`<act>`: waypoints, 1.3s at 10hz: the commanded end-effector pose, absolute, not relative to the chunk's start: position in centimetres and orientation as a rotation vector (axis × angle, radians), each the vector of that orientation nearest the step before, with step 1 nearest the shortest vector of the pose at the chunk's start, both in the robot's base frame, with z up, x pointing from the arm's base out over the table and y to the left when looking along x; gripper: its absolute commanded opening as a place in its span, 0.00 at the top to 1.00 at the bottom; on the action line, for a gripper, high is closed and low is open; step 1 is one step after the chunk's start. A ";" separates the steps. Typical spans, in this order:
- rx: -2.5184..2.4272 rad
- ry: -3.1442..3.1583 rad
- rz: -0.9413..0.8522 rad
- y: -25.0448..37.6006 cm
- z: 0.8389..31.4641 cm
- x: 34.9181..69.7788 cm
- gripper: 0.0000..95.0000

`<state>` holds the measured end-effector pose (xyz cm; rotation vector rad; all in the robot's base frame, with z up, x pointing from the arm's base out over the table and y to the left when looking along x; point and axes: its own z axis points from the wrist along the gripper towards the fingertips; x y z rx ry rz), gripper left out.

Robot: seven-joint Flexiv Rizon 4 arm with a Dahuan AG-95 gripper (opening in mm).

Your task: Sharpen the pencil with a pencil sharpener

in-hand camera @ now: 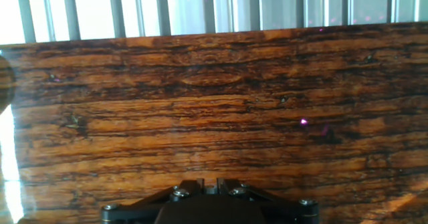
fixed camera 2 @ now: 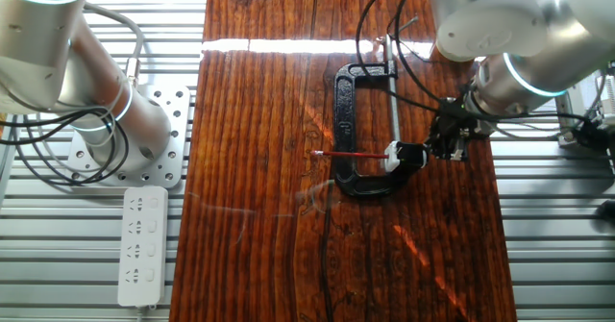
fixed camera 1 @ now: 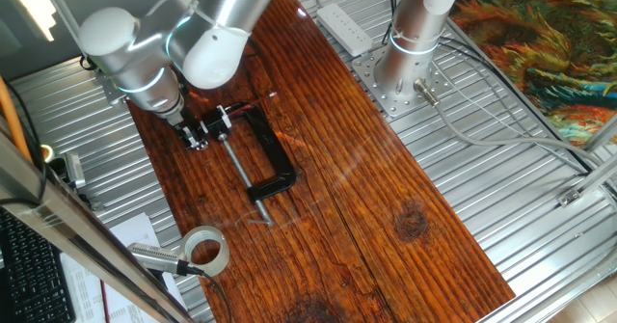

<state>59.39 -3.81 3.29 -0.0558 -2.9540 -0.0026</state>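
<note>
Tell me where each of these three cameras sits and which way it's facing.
One fixed view: high off one end, looking down the wooden table; arm and gripper show.
Other fixed view: overhead from the opposite side; gripper beside the pencil.
Hand view: on the hand, facing bare wood; the gripper's fingers show at the bottom edge.
Both fixed views share the black clamp.

A dark, glossy wooden desk (fixed camera 1: 386,198) rests on ribbed metal flooring (fixed camera 1: 521,198); a white power strip (fixed camera 2: 140,245) lies just off one long edge; a colourful patterned cloth (fixed camera 1: 540,43) sits beyond a far corner; a tape roll (fixed camera 1: 205,251) overhangs the near edge; window glare streaks the desk's end.
</note>
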 end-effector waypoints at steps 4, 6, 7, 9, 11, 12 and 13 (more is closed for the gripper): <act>-0.037 -2.960 0.003 -4.7 2.8 59.3 1.00; -0.035 -2.964 0.009 -4.7 2.5 59.2 1.00; -0.030 -2.963 0.016 -4.8 2.5 59.2 1.00; -0.015 -2.962 0.021 -5.2 2.6 59.2 1.00; -0.015 -2.964 0.018 -5.3 2.3 59.1 1.00; -0.017 -2.967 0.019 -5.4 2.1 59.1 1.00; -0.018 -2.968 0.022 -5.5 2.1 59.1 1.00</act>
